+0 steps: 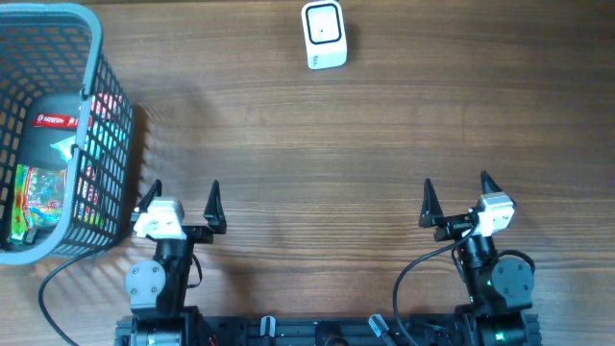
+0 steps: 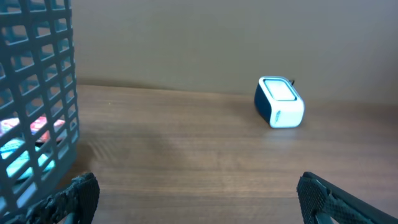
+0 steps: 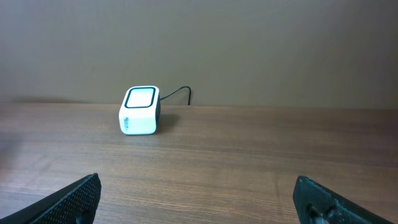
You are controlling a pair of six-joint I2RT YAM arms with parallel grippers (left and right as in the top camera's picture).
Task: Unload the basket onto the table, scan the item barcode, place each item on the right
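Observation:
A white barcode scanner (image 1: 324,35) with a dark-rimmed window stands at the far middle of the wooden table; it also shows as the scanner (image 2: 279,102) and the scanner (image 3: 140,110) in the wrist views. Items lie inside a grey mesh basket (image 1: 91,58) at the far left: a small red pack (image 1: 53,120) and a colourful packet (image 1: 36,200). My left gripper (image 1: 183,199) is open near the front edge, just right of the basket. My right gripper (image 1: 455,195) is open at the front right. Nothing sits between either pair of fingers.
The basket wall (image 2: 37,99) rises close to my left gripper's left side. A thin cable (image 3: 177,92) runs from the scanner toward the back wall. Bare wood table (image 1: 317,144) lies between the grippers and the scanner.

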